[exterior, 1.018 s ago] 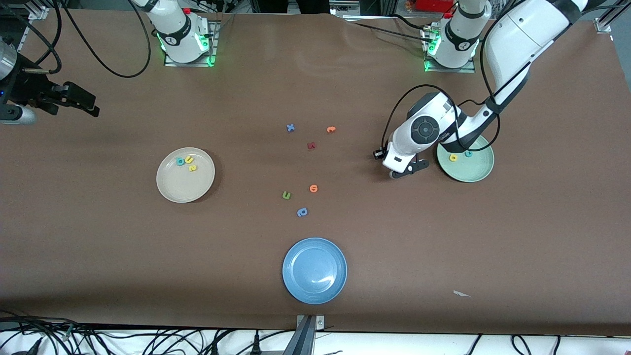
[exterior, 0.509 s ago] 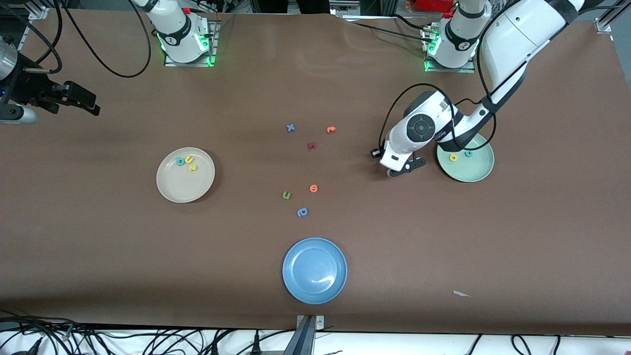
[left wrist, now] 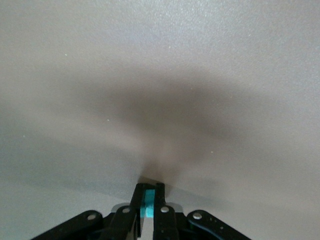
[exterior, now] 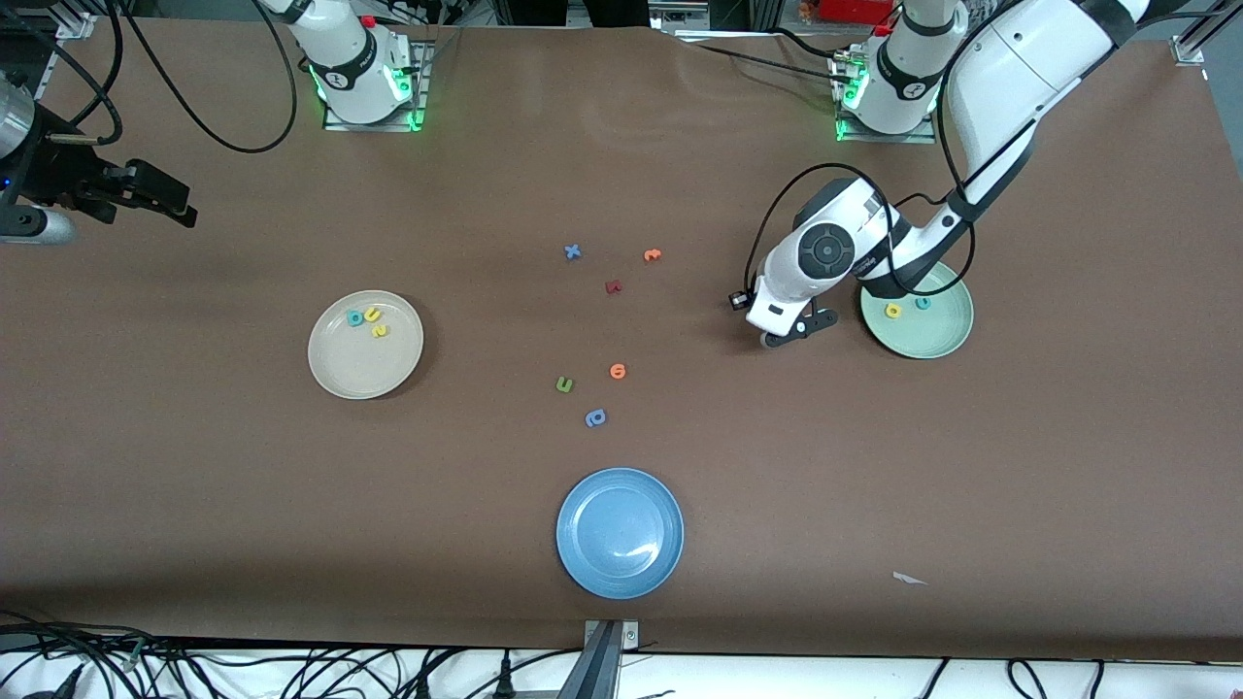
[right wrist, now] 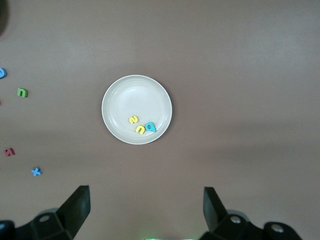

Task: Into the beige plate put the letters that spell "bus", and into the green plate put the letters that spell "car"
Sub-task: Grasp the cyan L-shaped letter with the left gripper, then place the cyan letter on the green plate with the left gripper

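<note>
While the left gripper [exterior: 789, 336] pinches a teal letter [left wrist: 148, 209] just beside the green plate [exterior: 937, 342] | right gripper [right wrist: 145, 210] waits, jaws spread, over the beige plate [right wrist: 120, 95] holding "bus" | risk: thin foam slips from the fingertips before reaching the green plate.

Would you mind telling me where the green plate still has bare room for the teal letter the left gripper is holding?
The green plate is bare in its half nearer the front camera. Its crowded part is farther from that camera, where the yellow letter and teal letter lie beside each other.
</note>
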Robot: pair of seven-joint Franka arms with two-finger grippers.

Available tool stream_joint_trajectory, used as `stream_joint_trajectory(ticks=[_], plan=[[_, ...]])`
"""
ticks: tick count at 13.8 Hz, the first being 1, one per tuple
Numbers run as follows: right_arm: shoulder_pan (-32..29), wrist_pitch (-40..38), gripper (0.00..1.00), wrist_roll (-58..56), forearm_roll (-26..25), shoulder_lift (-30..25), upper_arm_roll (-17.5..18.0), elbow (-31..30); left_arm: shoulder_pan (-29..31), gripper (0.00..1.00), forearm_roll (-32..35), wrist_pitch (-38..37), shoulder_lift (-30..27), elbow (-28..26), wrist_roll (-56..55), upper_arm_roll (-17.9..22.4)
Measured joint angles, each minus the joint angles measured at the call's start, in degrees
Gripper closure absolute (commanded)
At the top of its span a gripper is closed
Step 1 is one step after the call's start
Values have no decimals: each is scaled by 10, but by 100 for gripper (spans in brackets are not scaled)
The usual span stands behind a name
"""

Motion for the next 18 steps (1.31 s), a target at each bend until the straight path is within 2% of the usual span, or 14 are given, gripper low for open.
stream_joint_trajectory(ticks=[6, 10, 15, 18], plan=[[0, 0, 0, 0, 0, 0, 0, 0, 3, 100, 1, -17, 0, 5, 1, 1], [0, 0, 0, 0, 0, 0, 0, 0, 21, 100, 4, -106, -5, 48, 46, 1], [0, 0, 0, 0, 0, 0, 0, 0, 85, 100, 4, -192, -35, 68, 169, -5], [0, 0, 0, 0, 0, 0, 0, 1, 162, 100, 4, -245, -50, 68, 255, -35]])
